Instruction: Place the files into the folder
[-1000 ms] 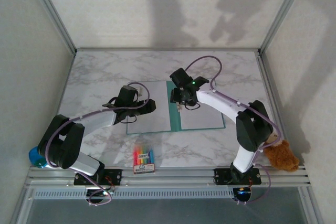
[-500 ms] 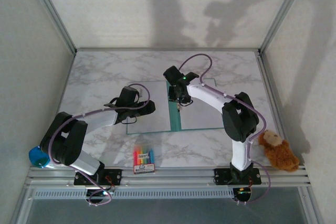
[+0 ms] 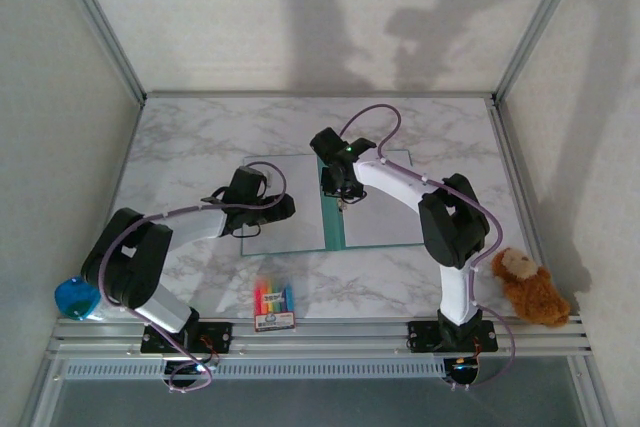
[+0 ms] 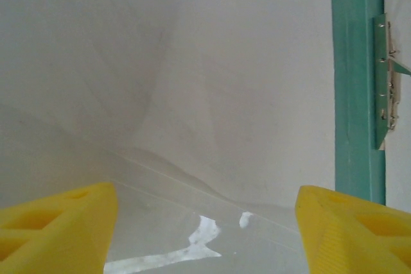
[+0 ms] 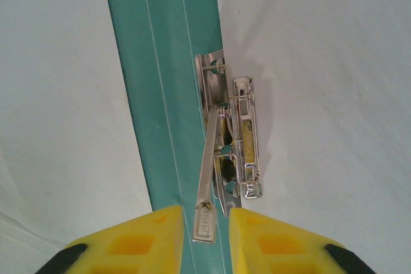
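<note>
Right wrist view: your right gripper (image 5: pixel 207 219) straddles the clip lever (image 5: pixel 209 152) on the spine of the open folder (image 5: pixel 154 62) mid-table, likely to work the clamp, though whether it pinches is unclear, while your left gripper (image 4: pixel 205 235), spread wide, seems to steady the files (image 4: pixel 225 94).

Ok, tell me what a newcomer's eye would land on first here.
The teal-green folder lies open mid-table, with pale files on both panels. The right end effector sits at its spine, yellow fingers either side of the lever of the metal clip, while the left end effector is open over the left panel. Near the front edge lie a colourful crayon box and, far right, a brown teddy.
</note>
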